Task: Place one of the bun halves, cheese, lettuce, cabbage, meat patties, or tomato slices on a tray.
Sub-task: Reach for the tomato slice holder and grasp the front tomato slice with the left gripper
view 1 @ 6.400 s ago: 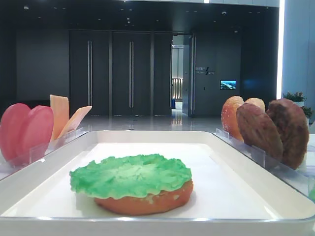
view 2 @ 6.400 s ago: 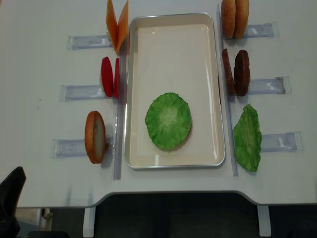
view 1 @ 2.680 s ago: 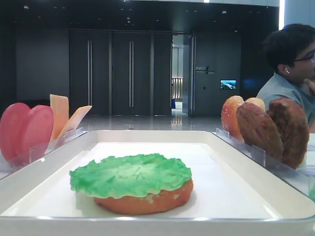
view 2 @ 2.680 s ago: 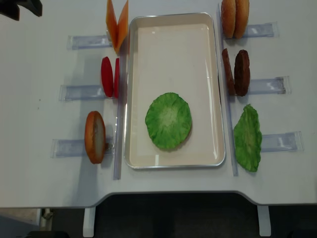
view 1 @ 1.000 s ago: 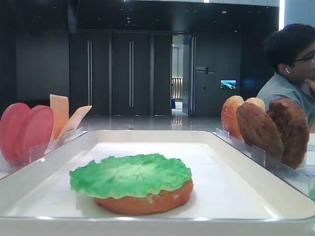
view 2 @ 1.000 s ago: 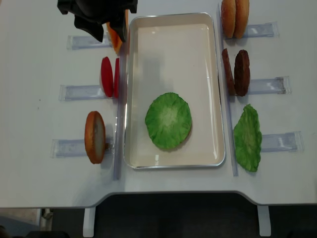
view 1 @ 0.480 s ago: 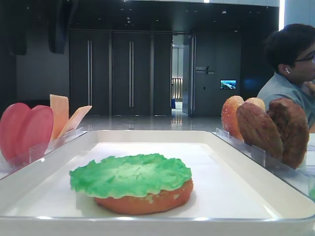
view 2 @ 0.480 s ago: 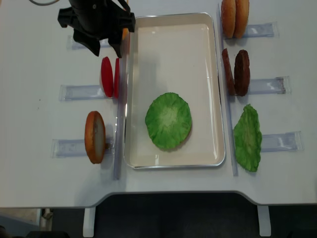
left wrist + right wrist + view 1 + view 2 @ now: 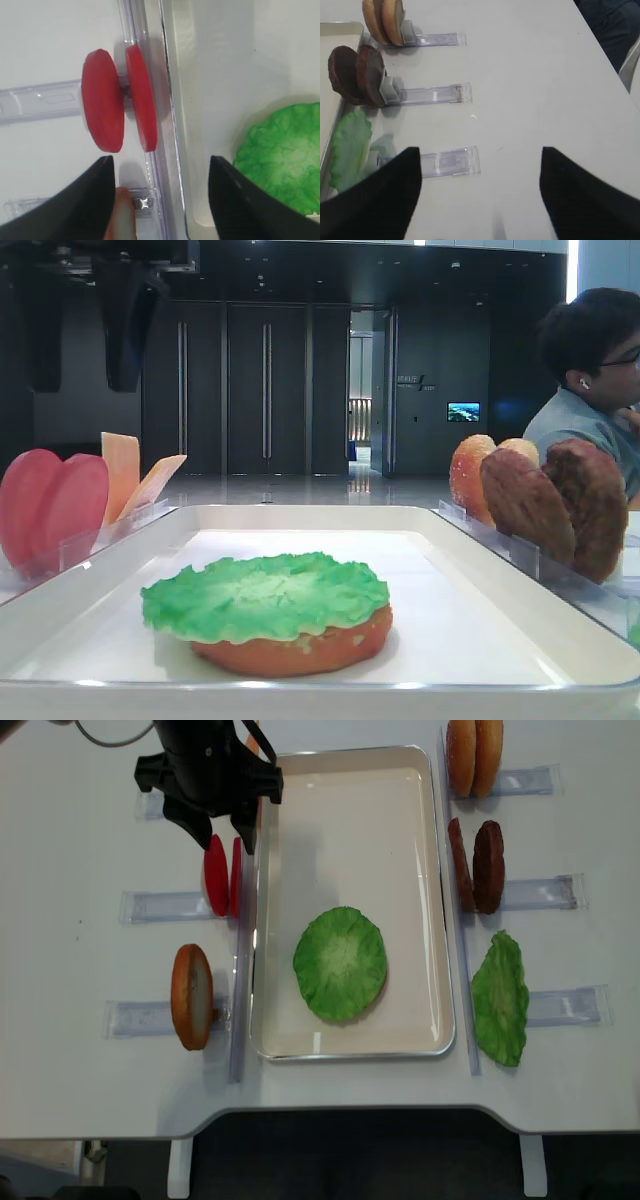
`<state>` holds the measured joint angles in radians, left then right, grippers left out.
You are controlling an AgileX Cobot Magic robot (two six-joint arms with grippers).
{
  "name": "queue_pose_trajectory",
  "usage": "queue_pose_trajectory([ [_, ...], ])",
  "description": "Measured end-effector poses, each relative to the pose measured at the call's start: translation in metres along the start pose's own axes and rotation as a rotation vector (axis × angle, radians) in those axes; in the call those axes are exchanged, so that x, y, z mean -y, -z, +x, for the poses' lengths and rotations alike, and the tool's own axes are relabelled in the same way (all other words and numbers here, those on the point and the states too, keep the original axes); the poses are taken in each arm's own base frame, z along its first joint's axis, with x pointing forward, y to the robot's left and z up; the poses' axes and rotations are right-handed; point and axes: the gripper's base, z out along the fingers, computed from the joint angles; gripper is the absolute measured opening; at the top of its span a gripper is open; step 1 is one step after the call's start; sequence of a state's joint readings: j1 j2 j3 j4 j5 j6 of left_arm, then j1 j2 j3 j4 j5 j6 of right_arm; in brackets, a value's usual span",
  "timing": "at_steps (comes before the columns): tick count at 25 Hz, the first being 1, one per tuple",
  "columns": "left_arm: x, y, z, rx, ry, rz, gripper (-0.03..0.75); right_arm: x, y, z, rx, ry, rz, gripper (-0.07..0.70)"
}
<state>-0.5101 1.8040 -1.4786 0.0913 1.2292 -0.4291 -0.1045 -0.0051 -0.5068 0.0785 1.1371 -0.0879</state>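
The white tray (image 9: 350, 830) lies mid-table with a green lettuce (image 9: 340, 963) flat on an orange bun half (image 9: 290, 652). Two red tomato slices (image 9: 215, 875) stand on edge in a clear holder left of the tray. My left gripper (image 9: 220, 838) hangs open just above their far end. In the left wrist view the tomato slices (image 9: 102, 107) show ahead of the open left gripper (image 9: 160, 165), nothing between its fingers. My right gripper (image 9: 479, 155) is open and empty over bare table right of the holders. Cheese (image 9: 122, 475) stands behind the tomatoes.
A bun half (image 9: 190, 997) stands in the near left holder. Right of the tray stand two buns (image 9: 474, 755), two meat patties (image 9: 478, 865) and a green leaf (image 9: 500, 998), each in a clear holder (image 9: 447, 162). A person (image 9: 590, 380) sits beyond the table's right side.
My left arm has come down the left side of the overhead view, from over the cheese to over the tomato slices, its jaws staying open. Nothing else has moved.
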Motion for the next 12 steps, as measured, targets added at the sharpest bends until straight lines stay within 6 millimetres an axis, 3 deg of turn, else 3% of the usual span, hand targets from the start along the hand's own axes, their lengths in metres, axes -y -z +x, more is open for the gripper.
queue_pose_trajectory([
  [12,0.003,-0.017,-0.004,-0.034,-0.006,-0.022,0.452,0.000,0.000,0.000,0.000,0.000,0.000,0.487],
])
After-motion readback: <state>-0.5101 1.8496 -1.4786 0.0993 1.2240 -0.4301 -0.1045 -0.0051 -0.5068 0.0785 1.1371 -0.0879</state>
